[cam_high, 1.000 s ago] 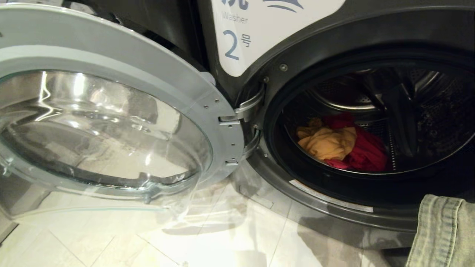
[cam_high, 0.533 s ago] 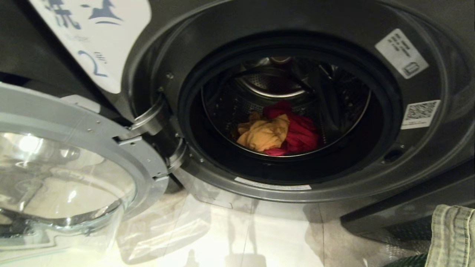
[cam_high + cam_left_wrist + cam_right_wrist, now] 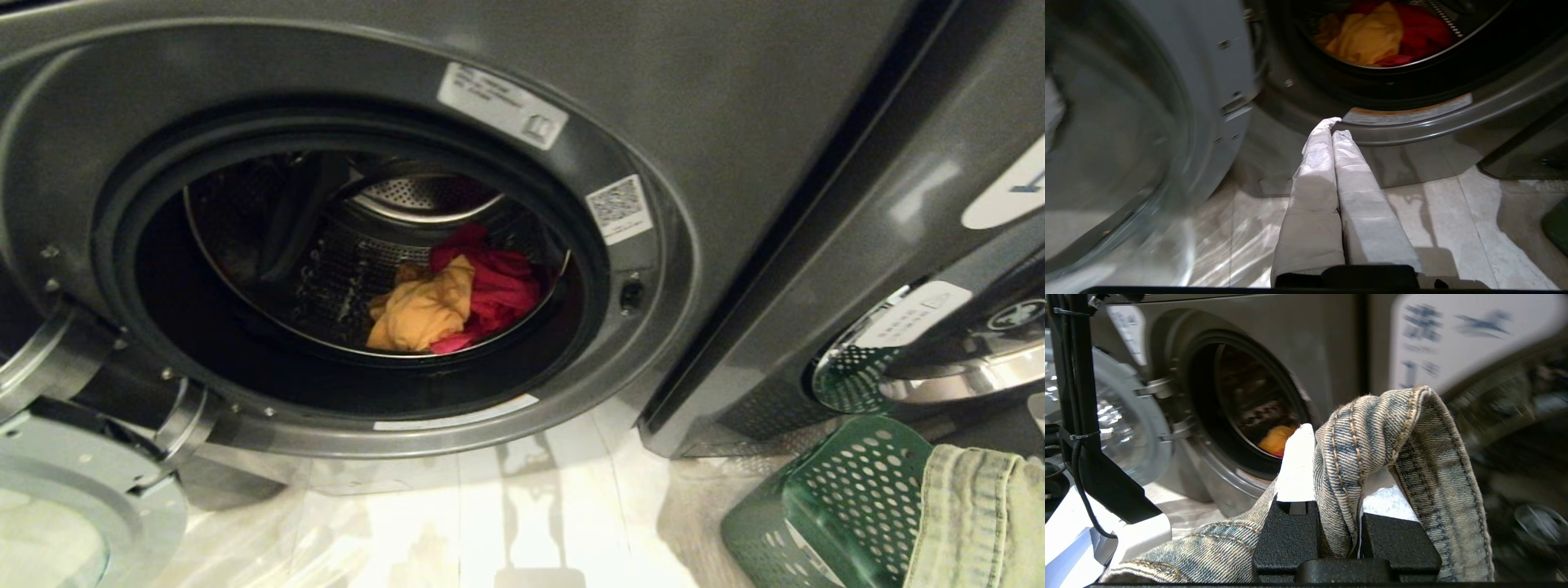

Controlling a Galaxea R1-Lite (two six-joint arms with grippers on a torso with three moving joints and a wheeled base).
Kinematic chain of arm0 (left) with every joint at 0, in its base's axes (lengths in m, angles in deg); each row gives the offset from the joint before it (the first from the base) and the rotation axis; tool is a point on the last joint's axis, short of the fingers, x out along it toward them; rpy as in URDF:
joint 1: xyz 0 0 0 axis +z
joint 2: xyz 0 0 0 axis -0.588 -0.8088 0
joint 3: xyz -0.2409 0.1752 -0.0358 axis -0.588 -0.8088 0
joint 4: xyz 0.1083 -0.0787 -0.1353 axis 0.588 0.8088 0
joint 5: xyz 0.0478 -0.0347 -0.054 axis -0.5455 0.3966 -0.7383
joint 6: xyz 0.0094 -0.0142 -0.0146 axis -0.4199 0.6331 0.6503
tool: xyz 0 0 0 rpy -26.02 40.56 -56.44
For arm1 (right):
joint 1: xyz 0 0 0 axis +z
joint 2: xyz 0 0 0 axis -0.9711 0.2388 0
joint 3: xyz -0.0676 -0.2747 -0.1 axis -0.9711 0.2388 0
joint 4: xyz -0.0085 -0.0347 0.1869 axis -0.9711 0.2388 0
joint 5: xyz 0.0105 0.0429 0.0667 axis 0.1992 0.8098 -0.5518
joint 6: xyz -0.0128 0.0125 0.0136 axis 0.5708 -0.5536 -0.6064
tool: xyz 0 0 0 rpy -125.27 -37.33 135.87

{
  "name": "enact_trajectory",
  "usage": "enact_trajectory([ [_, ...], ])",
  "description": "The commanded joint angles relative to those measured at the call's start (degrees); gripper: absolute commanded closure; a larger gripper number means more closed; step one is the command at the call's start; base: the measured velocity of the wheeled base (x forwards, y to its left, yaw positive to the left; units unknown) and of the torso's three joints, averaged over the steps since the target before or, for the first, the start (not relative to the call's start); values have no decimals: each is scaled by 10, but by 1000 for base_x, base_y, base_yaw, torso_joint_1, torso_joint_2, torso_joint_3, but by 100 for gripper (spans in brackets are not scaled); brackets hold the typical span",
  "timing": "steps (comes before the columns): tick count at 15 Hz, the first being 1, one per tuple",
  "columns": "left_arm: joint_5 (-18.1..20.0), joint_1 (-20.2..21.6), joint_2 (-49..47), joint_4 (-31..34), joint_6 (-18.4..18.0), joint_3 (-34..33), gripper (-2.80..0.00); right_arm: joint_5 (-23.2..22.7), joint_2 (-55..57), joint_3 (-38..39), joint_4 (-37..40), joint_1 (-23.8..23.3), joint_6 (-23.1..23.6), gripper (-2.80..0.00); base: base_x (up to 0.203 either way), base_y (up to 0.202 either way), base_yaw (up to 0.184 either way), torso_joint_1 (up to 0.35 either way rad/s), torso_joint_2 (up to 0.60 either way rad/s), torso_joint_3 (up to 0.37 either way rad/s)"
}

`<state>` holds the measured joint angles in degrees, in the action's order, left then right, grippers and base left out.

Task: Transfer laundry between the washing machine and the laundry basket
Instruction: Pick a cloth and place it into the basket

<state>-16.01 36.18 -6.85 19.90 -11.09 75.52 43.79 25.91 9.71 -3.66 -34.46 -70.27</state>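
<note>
The washing machine [image 3: 718,122] stands with its round door [image 3: 73,490] swung open to the left. In its drum lies laundry: a mustard-orange garment [image 3: 420,310] against a red-pink one [image 3: 498,286], which also show in the left wrist view as orange [image 3: 1367,36] and red [image 3: 1425,30]. My right gripper [image 3: 1339,457] is shut on a faded grey-green denim garment [image 3: 1372,428], which hangs at the lower right [image 3: 971,514] over the green laundry basket [image 3: 824,506]. My left gripper [image 3: 1336,128] is shut and empty, low before the washer's front rim.
A second, alike washer [image 3: 922,212] stands to the right, its chrome-rimmed door [image 3: 963,376] shut, just behind the basket. Bright streaks of light lie on the pale floor tiles below the open door.
The whole head view has swung to the right: the open door slid off to the left, and the basket and second washer came into view. The denim garment stays in the right gripper.
</note>
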Motion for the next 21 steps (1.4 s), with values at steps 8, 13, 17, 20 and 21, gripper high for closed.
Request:
enact_trajectory([
  [8, 0, 0, -1, -1, 0, -23, 0, 3, 32, 35, 1, -61, -71, 0, 1, 7, -176, 3, 3, 2],
  [13, 0, 0, -1, -1, 0, -23, 0, 46, 125, 44, 0, -79, -138, 0, -1, 1, -61, 2, 1, 1],
  [17, 0, 0, -1, -1, 0, -23, 0, 64, 208, 74, -26, -132, -215, 0, 0, 0, 0, 0, 0, 0],
  [20, 0, 0, -1, -1, 1, -23, 0, 67, 263, 151, -135, -168, -231, 0, 0, 0, 0, 0, 0, 0],
  [21, -1, 0, -1, -1, 1, -23, 0, 67, 281, 178, -176, -171, -233, 0, 0, 0, 0, 0, 0, 0],
])
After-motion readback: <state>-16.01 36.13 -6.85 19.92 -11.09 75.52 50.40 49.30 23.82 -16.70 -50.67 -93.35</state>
